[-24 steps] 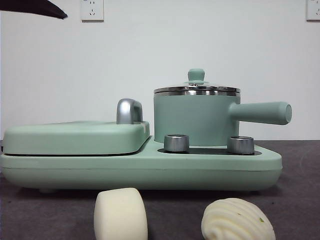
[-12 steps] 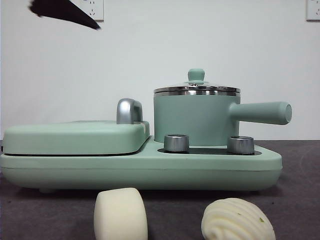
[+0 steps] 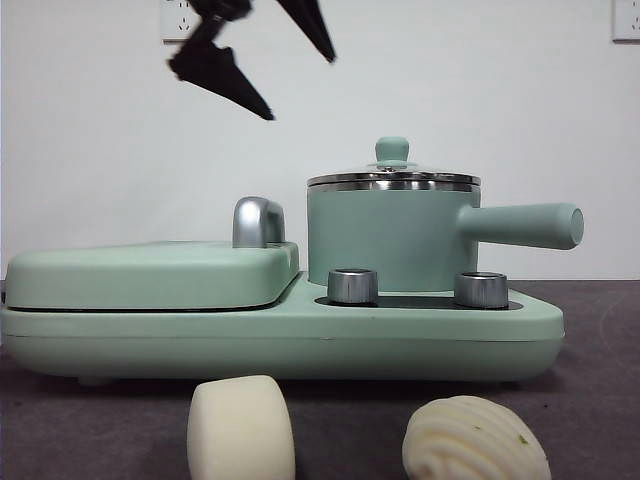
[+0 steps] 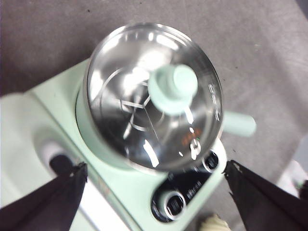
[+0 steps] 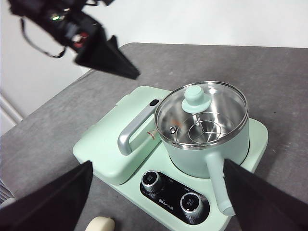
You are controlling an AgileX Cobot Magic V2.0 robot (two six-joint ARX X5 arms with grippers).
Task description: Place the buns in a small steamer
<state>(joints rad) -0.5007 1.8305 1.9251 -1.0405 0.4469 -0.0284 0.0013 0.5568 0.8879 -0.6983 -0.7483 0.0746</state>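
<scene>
The mint-green cylindrical steamer pot with steel rim wears its green-knobbed glass lid; the released left gripper hovers above. The right gripper's jaws gape.

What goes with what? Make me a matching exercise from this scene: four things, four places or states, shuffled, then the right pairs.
Things:
1. smooth bun
2. glass lid
3. left gripper
4. ridged bun

States:
A. open, in the air above the cooker
B. on the table, below the two dials
C. shut on the green pot
D. on the table, before the flat grill lid

Pairs: 1-D, 2-C, 3-A, 4-B
</scene>
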